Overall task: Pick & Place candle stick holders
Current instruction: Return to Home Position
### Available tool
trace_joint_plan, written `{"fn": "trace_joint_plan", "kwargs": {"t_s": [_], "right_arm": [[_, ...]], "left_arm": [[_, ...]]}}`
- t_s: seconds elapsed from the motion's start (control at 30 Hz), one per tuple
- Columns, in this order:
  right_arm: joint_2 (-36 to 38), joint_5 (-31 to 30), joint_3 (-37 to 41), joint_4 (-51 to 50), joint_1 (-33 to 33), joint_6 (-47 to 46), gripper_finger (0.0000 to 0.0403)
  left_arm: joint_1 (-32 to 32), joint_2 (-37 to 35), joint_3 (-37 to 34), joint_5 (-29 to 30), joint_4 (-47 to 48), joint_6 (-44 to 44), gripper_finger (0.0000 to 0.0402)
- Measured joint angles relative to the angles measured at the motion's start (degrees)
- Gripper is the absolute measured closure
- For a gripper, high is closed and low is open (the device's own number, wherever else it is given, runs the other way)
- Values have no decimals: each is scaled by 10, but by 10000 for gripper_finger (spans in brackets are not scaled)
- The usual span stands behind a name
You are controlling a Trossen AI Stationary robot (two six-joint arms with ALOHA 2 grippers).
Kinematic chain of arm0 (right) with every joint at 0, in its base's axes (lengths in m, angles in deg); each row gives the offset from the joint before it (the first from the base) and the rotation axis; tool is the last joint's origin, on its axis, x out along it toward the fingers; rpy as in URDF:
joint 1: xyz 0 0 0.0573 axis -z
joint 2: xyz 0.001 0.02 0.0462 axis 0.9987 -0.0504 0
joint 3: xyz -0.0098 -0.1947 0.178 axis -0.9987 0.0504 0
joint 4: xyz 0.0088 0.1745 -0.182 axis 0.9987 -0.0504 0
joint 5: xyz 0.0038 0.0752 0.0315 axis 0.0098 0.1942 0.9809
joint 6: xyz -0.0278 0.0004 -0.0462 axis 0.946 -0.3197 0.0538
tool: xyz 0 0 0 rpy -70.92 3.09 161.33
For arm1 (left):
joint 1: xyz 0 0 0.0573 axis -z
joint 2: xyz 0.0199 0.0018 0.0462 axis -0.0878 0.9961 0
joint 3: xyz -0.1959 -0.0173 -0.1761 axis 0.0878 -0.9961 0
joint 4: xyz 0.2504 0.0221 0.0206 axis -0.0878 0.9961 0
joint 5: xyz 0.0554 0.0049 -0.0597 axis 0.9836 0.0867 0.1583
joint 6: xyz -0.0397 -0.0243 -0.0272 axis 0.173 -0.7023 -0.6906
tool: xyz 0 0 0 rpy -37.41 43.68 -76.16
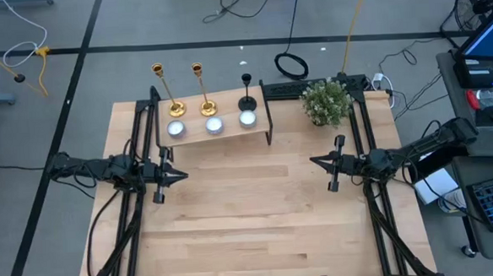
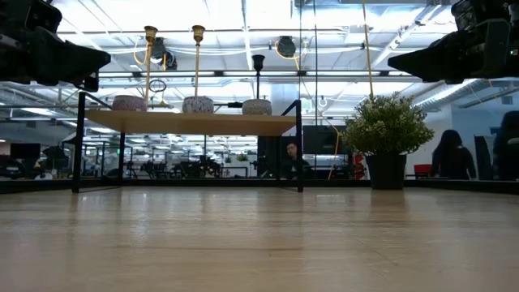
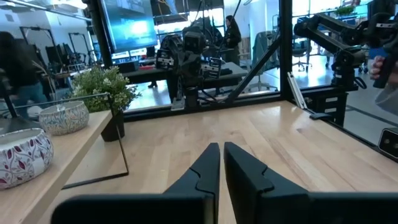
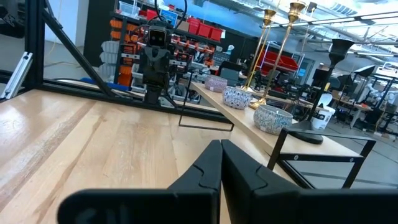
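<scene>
On the shelf stand one gold candle stick holder, a second gold holder and the black holder, while left gripper and right gripper hover well apart, fingers closed, empty.

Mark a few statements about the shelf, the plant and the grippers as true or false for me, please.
The black holder stands on the shelf. True.
It stands in the middle of the row. False: both gold holders stand on one side of it, the plant on the other.
The plant stands on the shelf. False: it stands on the table beside the shelf.
The left gripper and the right gripper are shut and empty. True.
</scene>
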Motion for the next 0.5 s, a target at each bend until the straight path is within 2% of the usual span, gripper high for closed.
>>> {"fn": "trace_joint_plan", "kwargs": {"t_s": [0.5], "right_arm": [[0,0,0,0,0,0,403]], "left_arm": [[0,0,0,3,-13,0,364]]}}
